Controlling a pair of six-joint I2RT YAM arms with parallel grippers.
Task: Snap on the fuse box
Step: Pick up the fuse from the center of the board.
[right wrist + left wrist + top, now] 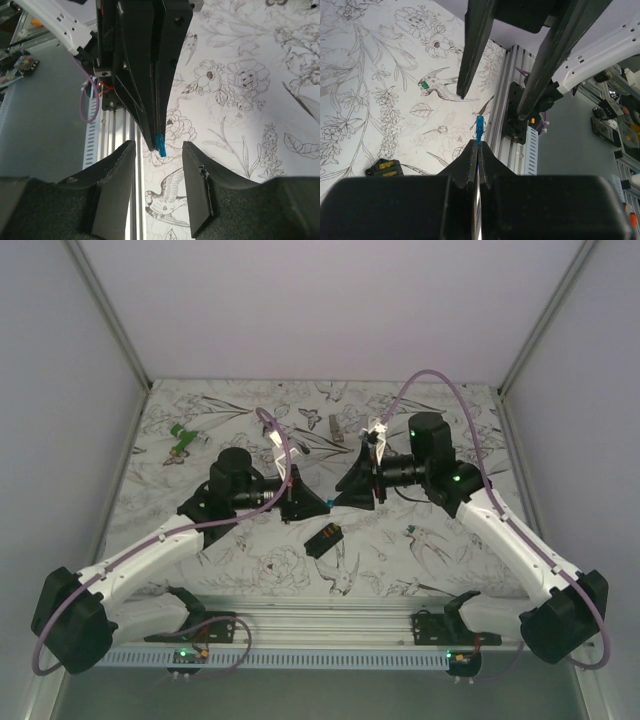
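Both arms meet over the middle of the table [480, 430], tips facing each other, raised above the flower-printed surface.

The left pincer [479, 146] is narrow, its two fingers pressed together on a small blue piece [479, 128] that sticks out past the tips. We see the same grip from the right wrist view: dark fingers flat together, with the blue piece at their end.

The right pincer [159, 148] is wide, one finger on each side of the blue piece. We see a gap on both sides and no contact with it.

The fuse box [325, 538] lies flat on the table, just nearer the arm bases than the meeting point of the two pincers, and apart from both. We note orange spots on its black face. From the left wrist it shows low at the left [385, 168].

A green piece [183, 440] lies far left. A grey stick [334, 425] lies at the back, beyond the pincers. A small green bit [410, 530] rests on the table under the right arm.
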